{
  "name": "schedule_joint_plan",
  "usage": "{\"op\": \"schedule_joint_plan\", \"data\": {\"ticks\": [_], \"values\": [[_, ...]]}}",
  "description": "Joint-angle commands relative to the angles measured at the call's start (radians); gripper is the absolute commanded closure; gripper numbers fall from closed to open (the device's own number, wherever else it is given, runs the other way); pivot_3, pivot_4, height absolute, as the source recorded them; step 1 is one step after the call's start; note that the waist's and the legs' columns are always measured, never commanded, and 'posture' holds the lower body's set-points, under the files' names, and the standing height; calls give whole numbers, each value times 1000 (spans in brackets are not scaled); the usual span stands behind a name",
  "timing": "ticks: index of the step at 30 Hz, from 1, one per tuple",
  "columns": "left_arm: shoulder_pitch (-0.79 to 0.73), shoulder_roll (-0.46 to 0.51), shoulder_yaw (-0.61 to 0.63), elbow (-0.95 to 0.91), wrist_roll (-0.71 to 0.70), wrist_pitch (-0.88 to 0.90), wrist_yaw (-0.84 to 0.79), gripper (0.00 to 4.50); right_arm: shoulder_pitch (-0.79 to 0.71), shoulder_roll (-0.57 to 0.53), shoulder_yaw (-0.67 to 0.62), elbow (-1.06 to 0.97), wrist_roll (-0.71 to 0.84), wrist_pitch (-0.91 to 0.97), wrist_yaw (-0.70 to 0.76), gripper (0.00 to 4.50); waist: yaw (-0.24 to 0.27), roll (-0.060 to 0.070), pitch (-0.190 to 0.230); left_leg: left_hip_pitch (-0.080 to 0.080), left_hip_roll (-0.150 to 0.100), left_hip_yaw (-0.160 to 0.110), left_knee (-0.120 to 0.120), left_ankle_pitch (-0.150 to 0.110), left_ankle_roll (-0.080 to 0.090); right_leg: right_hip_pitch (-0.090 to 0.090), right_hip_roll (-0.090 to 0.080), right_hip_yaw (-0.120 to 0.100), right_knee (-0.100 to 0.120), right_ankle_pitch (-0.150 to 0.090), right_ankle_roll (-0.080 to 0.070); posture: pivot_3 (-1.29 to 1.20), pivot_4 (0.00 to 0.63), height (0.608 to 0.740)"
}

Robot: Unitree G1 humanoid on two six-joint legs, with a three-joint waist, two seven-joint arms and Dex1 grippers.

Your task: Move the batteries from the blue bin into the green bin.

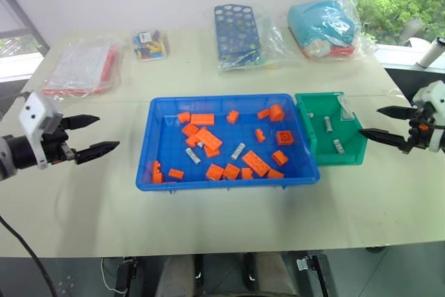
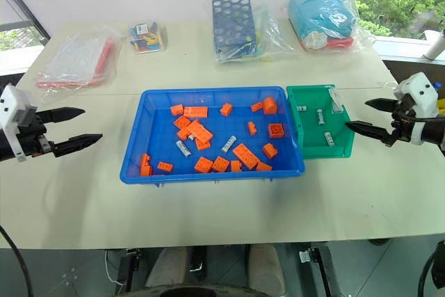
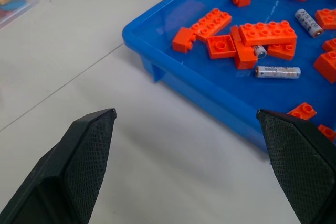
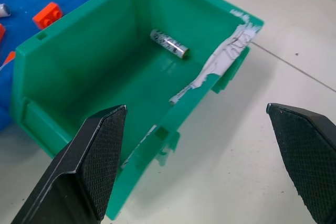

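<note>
You have at least two batteries [image 1: 327,124] already lying in the green bin [image 1: 309,133] at the right of the frame, touching the blue bin [image 1: 149,151] at centre. At least two more [image 1: 238,150] lie among the orange bricks [image 1: 256,163] there, so the job looks roughly half done. Your left gripper [image 1: 91,135] at the left edge and right gripper [image 1: 383,124] beside the green bin are both spread wide and empty.

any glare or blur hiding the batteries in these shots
Head views: even daylight, soft shadows, the silver batteries in the wide blue plastic tray read clearly; the clear plastic bags at the back shine. Left wrist view: sharp on a battery, its black fingers soft. Right wrist view: the small green plastic bin and its battery crisp, no glare.
</note>
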Motion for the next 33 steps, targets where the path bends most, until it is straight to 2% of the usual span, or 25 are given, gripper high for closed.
{"op": "schedule_joint_plan", "data": {"ticks": [1, 13, 18, 23, 28, 33], "values": [[3, 7, 48, -32, -12, -6, 11, 0, -27, -9, -13, 9, -4, -26, 3, 105, 0, 0, 0, 0, 0, 0, 0, 0, 0, 0, 0, 0, 0, 0, 0, 0, 150, 737], [-40, 9, 36, -30, -34, 34, 47, 0, -4, -4, -26, 11, -10, -33, -31, 105, 0, 0, 0, 0, 1, 5, 0, 1, 2, -2, -1, 0, 0, 1, -1, 0, 150, 737], [-49, -15, 26, -71, -58, 55, 64, 0, -43, 1, -15, 17, -15, -27, -57, 105, 0, 0, 0, 0, 0, 6, 0, 1, 2, -2, -1, 0, 1, 1, -1, 0, 150, 737], [-28, -37, 11, -171, -92, 88, 68, 0, -79, 24, -8, -127, 30, 67, -65, 105, 0, 0, 0, 0, 1, 6, 1, 2, 3, -2, 0, 0, 2, 1, -1, 0, 150, 737], [-44, -18, -12, -248, -154, 155, 48, 0, -167, 123, 68, -388, 85, 265, -153, 105, 0, 0, 0, 0, 2, 7, 4, 2, 3, -4, 3, 0, 7, 1, -1, 0, 150, 737], [-53, -22, -66, -308, -164, 163, 37, 0, -249, 302, 241, -581, 54, 447, -312, 105, 2, 0, 0, 0, 3, 6, 6, 2, 3, -4, 7, 0, 9, 1, 0, 0, 150, 737]]}}
